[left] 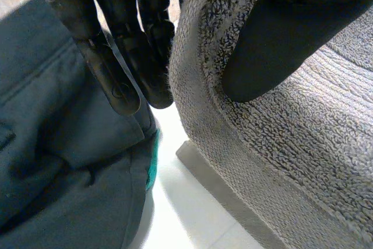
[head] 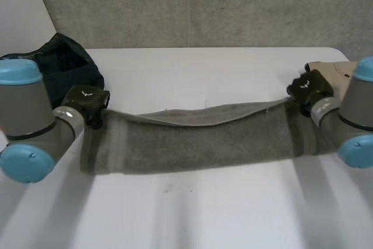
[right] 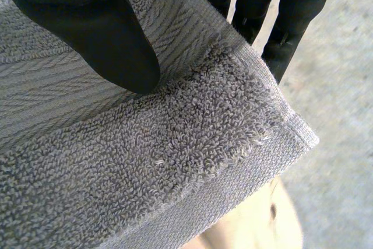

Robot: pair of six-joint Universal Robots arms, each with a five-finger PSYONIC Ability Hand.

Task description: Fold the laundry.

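Head view has the grey towel (head: 198,138) stretched in a long band across the white worktop (head: 204,208), reaching from the left hand (head: 87,102) at one end to the right hand (head: 309,88) at the other. Its far edge shows a lighter layer lying over a darker one, so it looks doubled once along its length. In the left wrist view the thumb (left: 274,45) presses on the top of the pile while the fingers (left: 125,56) sit behind the hem, pinching that short end. The right wrist view shows the same grip at a corner — thumb on top of the terry, the other fingers behind the cloth. A dark teal garment (head: 64,65) lies bunched just beside the left hand, and a beige cloth (head: 333,68) sits under and behind the right hand; only the beige one looks folded. By my reading the job is early: the towel has its lengthwise fold, but the ends have yet to be brought together crosswise — and the dark garment is still unfolded.
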